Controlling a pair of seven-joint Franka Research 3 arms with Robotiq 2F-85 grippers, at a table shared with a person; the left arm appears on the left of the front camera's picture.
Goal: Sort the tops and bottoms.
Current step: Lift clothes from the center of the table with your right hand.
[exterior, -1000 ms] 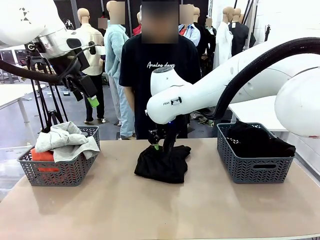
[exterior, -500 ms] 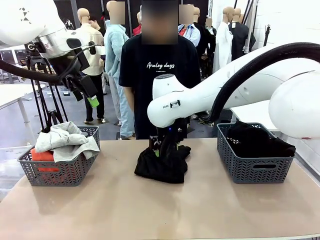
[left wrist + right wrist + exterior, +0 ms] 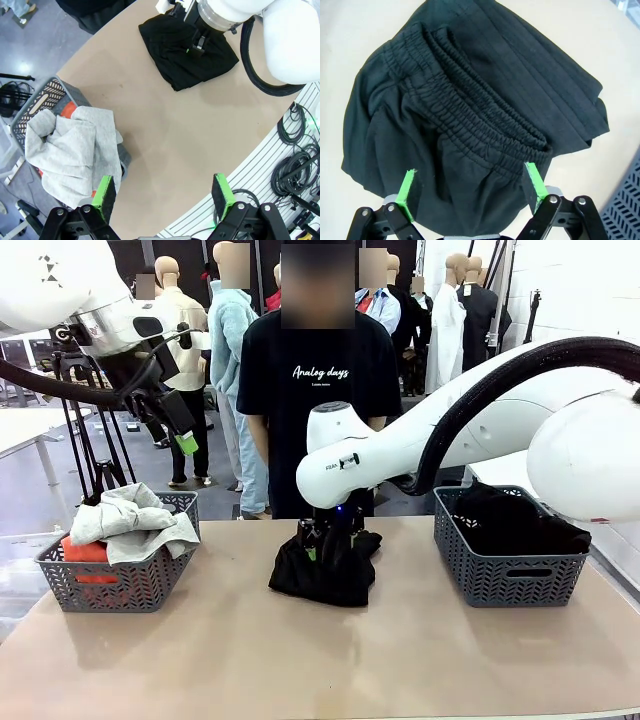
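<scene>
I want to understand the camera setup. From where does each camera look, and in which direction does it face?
Front view: between the arms, facing across the table at the person; both arms show.
Left wrist view: high up, looking down past the open left gripper at the table and left basket.
Right wrist view: just above the black bottoms, open right gripper around them.
All three share the bottoms.

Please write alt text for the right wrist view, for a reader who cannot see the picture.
The right gripper hangs open just above a folded pair of black bottoms with a gathered elastic waistband, one green-padded finger on each side of the cloth. The garment lies on the tan table, and a grey basket's corner shows at the lower right.
</scene>
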